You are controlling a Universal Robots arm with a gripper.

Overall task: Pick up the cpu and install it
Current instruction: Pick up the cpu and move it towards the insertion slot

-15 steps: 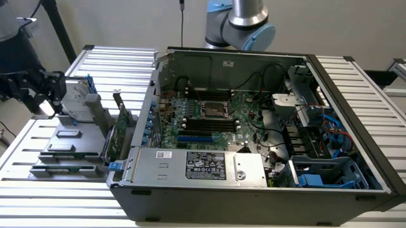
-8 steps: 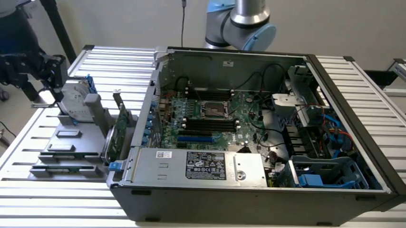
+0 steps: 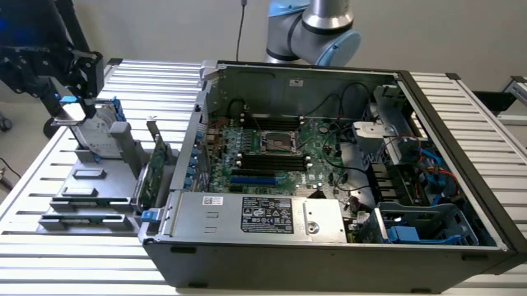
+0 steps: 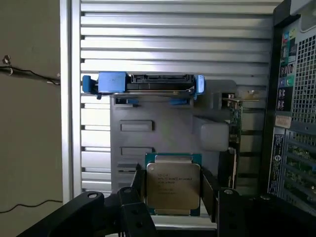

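Both jaws of my gripper (image 4: 174,195) stand wide, clamped on the cpu (image 4: 173,182) by its edges. Risk: this edge grip could slip, so it meets the socket (image 3: 276,142) askew.

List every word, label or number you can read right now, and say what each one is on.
Nothing can be read for certain.
cpu: several printed lines on its metal top, too blurred to read.
black label on the grey metal box: print and marks, too small.
white sticker on the same box: too small.
coloured stickers on the computer case: blurred.
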